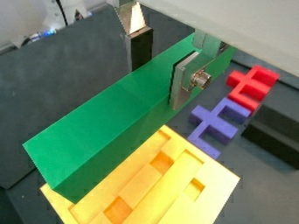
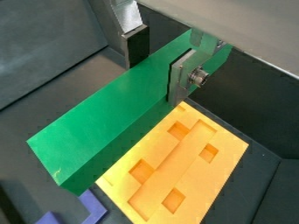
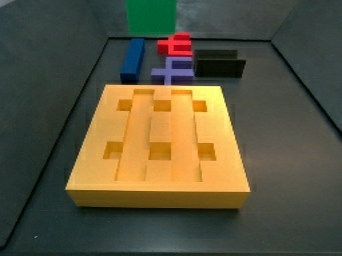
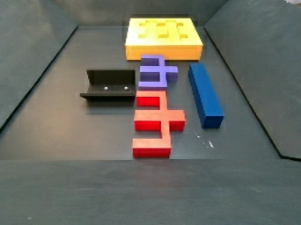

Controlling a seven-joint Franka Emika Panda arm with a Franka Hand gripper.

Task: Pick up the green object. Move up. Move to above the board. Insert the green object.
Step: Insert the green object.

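Observation:
My gripper (image 1: 162, 70) is shut on the green object (image 1: 111, 131), a long plain green bar. One silver finger (image 1: 184, 80) presses its near face and the other finger (image 1: 138, 44) stands on its far side. Both wrist views show this; in the other one the gripper (image 2: 158, 66) holds the bar (image 2: 105, 131) in the air, level, over the yellow-orange board (image 2: 176, 166). The board (image 1: 152, 188) lies below the bar's free end. In a side view the bar's end (image 3: 151, 15) hangs high behind the board (image 3: 158, 140). The board (image 4: 165, 37) lies at the near end of the floor.
A dark blue bar (image 3: 132, 58), a red piece (image 3: 175, 45), a purple piece (image 3: 171, 71) and the dark fixture (image 3: 218, 65) lie beyond the board. They also show in a side view: blue bar (image 4: 205, 92), red piece (image 4: 153, 123), purple piece (image 4: 156, 70), fixture (image 4: 112, 85).

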